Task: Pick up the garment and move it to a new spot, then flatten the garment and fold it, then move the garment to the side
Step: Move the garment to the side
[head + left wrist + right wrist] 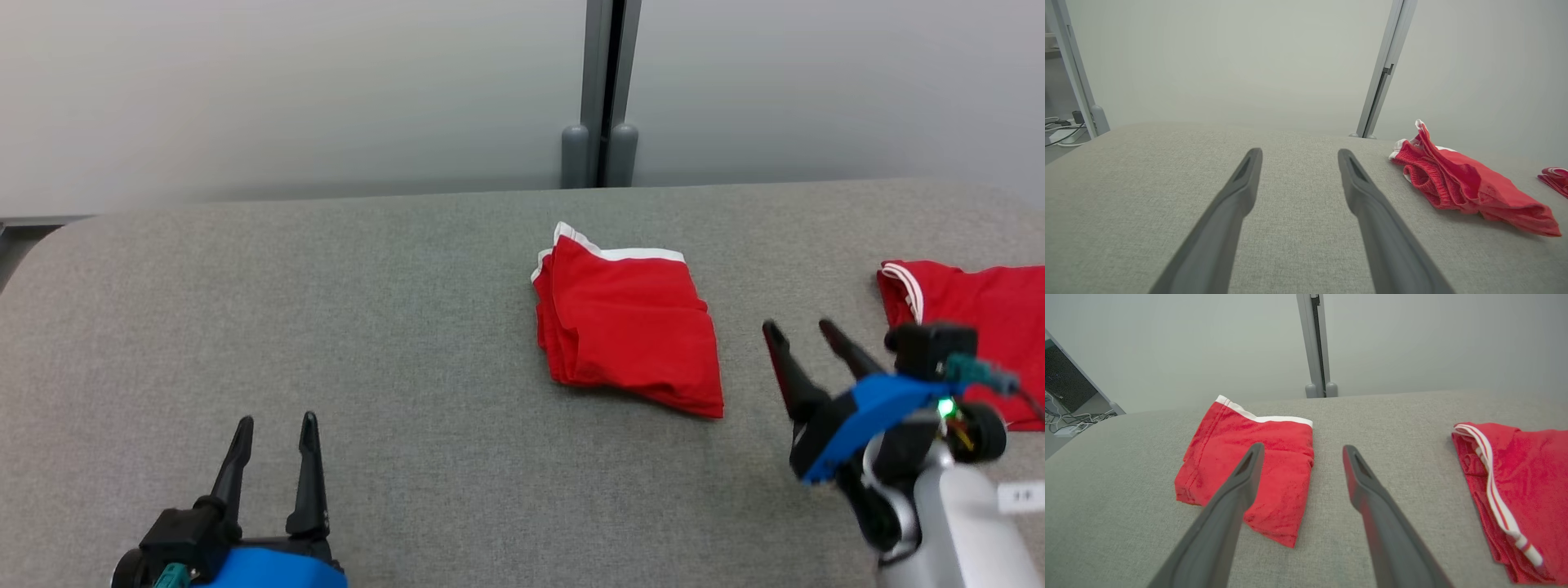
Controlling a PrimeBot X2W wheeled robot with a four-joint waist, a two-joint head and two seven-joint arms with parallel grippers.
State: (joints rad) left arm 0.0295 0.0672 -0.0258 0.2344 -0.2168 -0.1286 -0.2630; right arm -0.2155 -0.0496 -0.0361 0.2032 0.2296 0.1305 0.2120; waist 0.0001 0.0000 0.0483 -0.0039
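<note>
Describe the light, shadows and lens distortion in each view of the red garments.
Head view: soft, even light, no glare; the folded red garment casts a thin shadow along its near edge. Left wrist view: the left fingers loom oversized and soft-edged, and the grey post leans. Right wrist view: the right fingers loom likewise; the second garment is cropped at the right edge.

- The second red garment with white-striped trim (980,298), right of the right end effector (797,326), runs off the picture's edge, and the wrist housing hides part of it.
- The folded red cloth garment with white band (1286,457) lies partly behind that end effector's finger.
- The tangled floor cables (1061,130), far left of the left end effector (1298,153), are too small to tell.
</note>
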